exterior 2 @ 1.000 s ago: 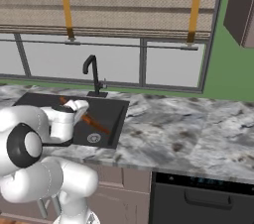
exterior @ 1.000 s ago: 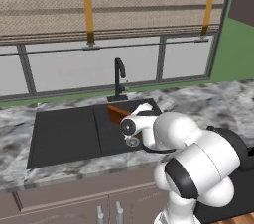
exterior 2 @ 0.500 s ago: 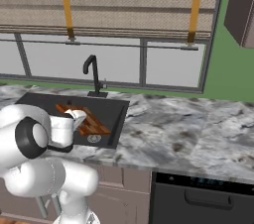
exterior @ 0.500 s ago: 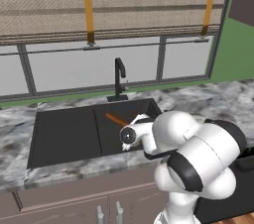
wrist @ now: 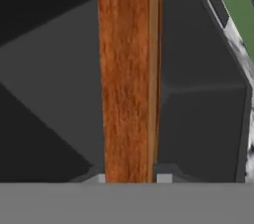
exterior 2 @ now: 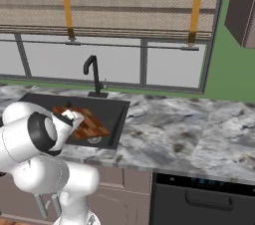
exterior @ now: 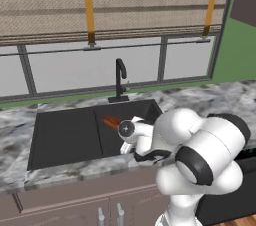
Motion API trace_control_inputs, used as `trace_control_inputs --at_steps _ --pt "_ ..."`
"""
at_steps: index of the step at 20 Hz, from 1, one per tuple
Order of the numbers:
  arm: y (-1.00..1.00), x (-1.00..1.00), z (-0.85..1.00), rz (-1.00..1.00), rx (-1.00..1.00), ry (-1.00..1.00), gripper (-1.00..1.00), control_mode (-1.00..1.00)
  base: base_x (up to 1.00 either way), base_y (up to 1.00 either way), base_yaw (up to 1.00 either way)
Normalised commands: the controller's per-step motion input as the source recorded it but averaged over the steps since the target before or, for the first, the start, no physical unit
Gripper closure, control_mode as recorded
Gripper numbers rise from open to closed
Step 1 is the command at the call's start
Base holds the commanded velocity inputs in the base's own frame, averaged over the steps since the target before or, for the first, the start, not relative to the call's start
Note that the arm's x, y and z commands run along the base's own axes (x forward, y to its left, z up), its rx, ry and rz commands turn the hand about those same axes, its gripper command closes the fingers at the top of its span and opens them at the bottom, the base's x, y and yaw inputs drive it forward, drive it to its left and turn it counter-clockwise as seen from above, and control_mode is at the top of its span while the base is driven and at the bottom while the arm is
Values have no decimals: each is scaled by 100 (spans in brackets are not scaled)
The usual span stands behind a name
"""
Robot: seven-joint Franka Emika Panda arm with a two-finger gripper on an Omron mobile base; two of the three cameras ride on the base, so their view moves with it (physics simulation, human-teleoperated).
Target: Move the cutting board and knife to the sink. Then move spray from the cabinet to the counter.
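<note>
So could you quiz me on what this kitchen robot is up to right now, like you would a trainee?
1. True or false: the cutting board is over the black sink.
2. What is the claw doing? A) hanging open above the counter B) shut on the cutting board C) gripping the tap
3. Fill in: behind the sink stands a black ____.

Key:
1. True. In the right base view the board sits tilted inside the basin.
2. B. The hand view shows the board's edge running straight up from between the claw's tips.
3. tap
</note>
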Motion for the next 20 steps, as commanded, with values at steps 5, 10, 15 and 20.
trace_control_inputs --at_steps 5,10,15,20 --pt "30 -25 -13 0 0 15 -100 -100 0 0 0" --pt "0 -43 0 0 2 0 -100 -100 0 0 0" --pt "0 -62 13 -2 4 0 -100 -100 0 0 0" --pt "0 -67 56 -5 7 -3 -100 -100 0 0 0"
